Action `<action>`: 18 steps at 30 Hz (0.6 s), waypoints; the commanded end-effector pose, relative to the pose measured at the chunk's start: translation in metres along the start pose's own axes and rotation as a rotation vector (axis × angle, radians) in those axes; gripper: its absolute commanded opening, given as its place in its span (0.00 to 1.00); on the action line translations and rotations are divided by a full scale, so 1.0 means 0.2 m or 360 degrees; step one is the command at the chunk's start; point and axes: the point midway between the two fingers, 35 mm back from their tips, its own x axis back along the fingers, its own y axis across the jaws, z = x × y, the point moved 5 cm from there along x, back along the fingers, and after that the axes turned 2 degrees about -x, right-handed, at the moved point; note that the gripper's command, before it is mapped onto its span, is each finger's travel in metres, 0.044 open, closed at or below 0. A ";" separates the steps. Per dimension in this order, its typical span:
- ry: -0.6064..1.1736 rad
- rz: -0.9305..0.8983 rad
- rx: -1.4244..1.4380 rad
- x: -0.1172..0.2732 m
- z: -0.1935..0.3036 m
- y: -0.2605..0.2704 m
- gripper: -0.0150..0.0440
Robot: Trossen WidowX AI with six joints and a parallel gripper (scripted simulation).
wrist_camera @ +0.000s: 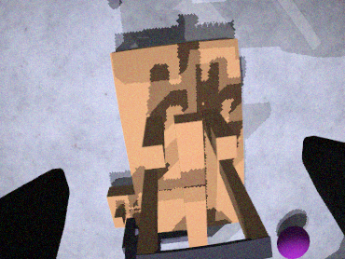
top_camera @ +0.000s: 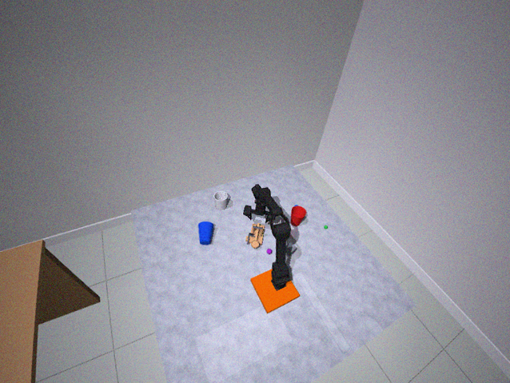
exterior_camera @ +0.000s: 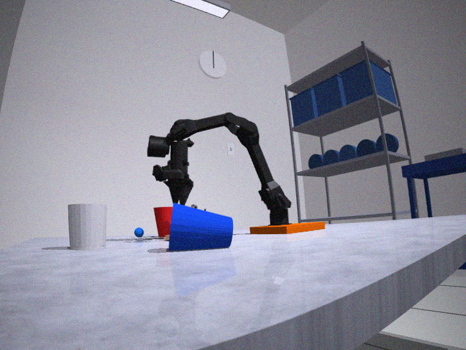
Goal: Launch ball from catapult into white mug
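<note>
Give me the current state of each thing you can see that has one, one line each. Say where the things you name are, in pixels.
gripper [wrist_camera: 187, 166]: fingers open, nothing between them
white mug [top_camera: 221, 200] [exterior_camera: 87, 227]: upright
blue cup [top_camera: 205, 233] [exterior_camera: 201, 228]: on its side
purple ball [top_camera: 269, 251] [wrist_camera: 293, 242]: beside the catapult, not loaded
catapult [top_camera: 255, 243] [wrist_camera: 191, 144]: cannot tell whether cocked
</note>
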 end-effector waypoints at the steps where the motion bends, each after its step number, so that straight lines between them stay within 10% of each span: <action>1: 0.0034 0.0028 0.0010 -0.10 0.02 -0.01 1.00; 18: 0.0034 0.0028 0.0010 -0.21 0.01 -0.01 1.00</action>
